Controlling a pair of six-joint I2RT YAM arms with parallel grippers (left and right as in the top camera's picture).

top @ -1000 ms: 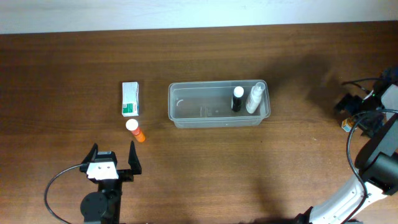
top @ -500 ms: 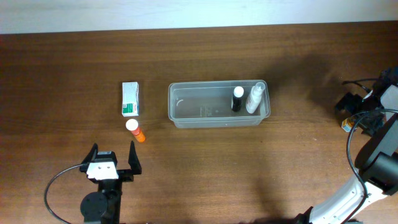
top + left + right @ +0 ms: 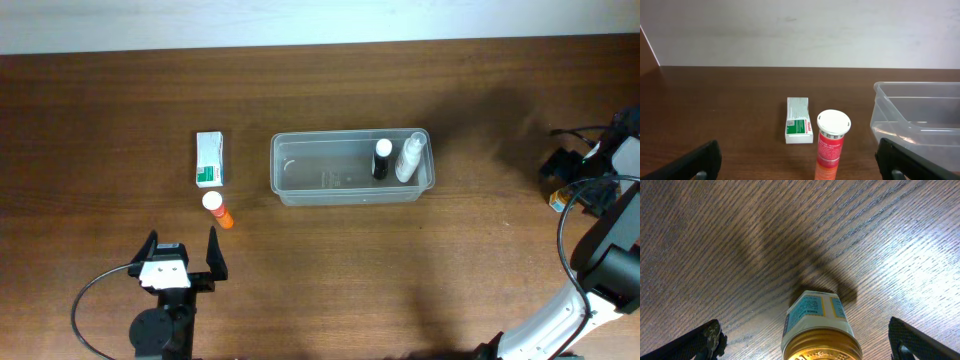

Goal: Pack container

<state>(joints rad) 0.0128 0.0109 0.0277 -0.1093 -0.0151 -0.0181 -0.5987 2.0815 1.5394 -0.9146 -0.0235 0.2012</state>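
Hovering wide open and empty, the left gripper (image 3: 181, 242) is facing the container (image 3: 300, 165) ahead-right: light, stiff, slick plastic, probably best pinched at its rim. The right gripper (image 3: 807, 341) is gaping astride a jar (image 3: 819, 311), gripping nothing.

No word, brand or number can be made out in any view. The small white cardboard box with a green band (image 3: 799, 127) carries printed lines on its top face, all too small to read. The orange-red plastic tube with a white cap (image 3: 832, 145) has a white band of fine print just under the cap, which is also illegible. The small jar with a gold metal lid (image 3: 821, 325) wears a pale blue and yellow label with rows of tiny, blurred text. The clear plastic rectangular tub (image 3: 350, 197) shows faint moulded marks on its floor in the overhead view, too faint to read.
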